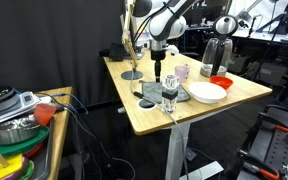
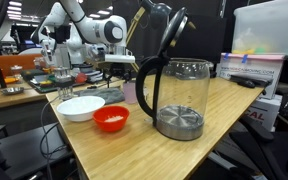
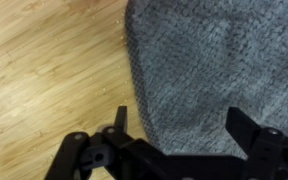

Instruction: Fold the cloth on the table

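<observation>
The grey cloth (image 3: 214, 60) lies flat on the light wood table (image 3: 44, 70) and fills the right part of the wrist view, its curved edge running down the middle. My gripper (image 3: 184, 130) is open just above it, one finger over the wood by the edge and the other over the fabric. In an exterior view the gripper (image 1: 157, 74) points straight down over the cloth (image 1: 154, 91) near the middle of the table (image 1: 144, 118). In the exterior view from behind the kettle the cloth is in plain sight beyond the white bowl.
Beside the cloth stand a glass (image 1: 169, 98), a black disc (image 1: 145, 104), a pink cup (image 1: 181, 72), a white bowl (image 1: 208, 92), a red bowl (image 1: 221, 81) and a kettle (image 2: 174, 90). A lamp-like stand (image 1: 132, 75) rises behind. A cluttered lower surface (image 1: 24, 125) sits apart.
</observation>
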You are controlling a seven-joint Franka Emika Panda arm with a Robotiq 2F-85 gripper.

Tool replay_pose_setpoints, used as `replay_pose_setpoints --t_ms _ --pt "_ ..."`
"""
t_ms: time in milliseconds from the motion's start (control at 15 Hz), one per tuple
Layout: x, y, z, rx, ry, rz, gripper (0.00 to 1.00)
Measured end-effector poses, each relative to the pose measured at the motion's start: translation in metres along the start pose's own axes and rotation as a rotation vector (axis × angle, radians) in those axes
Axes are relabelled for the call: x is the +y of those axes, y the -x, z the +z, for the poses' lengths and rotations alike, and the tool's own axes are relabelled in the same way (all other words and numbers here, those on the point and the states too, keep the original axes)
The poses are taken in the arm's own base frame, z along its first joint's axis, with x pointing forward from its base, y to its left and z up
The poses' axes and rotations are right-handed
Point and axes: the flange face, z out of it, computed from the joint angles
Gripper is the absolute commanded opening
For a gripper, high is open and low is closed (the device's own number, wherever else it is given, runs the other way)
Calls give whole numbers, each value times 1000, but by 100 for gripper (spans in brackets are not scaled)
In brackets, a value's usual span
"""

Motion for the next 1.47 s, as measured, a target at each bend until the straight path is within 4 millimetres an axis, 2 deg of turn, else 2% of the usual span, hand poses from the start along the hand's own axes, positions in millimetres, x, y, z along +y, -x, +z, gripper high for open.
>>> replay_pose_setpoints --t_ms 533,600,733,1267,1467 --pt "3 -2 16 -26 -6 -40 98" --pt "3 -3 17 -26 -6 -41 78" --pt "4 -4 17 -23 -4 -41 68" --pt "6 -5 16 -20 -2 -40 10" --pt "6 -6 15 -20 -1 -40 0"
